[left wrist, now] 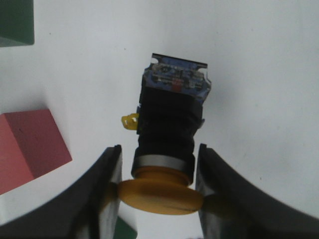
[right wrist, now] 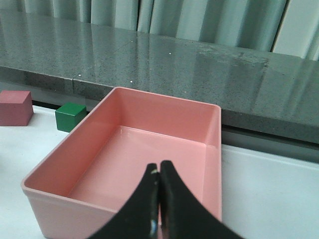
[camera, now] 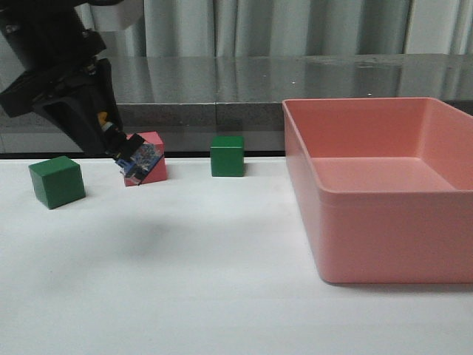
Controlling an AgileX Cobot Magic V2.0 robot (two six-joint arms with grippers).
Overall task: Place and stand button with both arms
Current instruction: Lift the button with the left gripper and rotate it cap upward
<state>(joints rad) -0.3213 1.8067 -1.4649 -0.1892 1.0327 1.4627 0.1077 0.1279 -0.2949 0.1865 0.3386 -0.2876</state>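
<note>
My left gripper (left wrist: 158,174) is shut on the button (left wrist: 169,124), pinching its yellow-orange cap between the fingers. The black body and clear-blue base point away from the fingers. In the front view the left gripper (camera: 111,137) holds the button (camera: 137,159) tilted above the table at the left, in front of the pink cube (camera: 151,159). My right gripper (right wrist: 159,172) is shut and empty, short of the near wall of the pink bin (right wrist: 55,199); it is out of the front view.
A green cube (camera: 56,181) sits at the far left and another green cube (camera: 227,155) at the back centre. The large pink bin (camera: 303,185) fills the right side. A grey counter runs behind the table.
</note>
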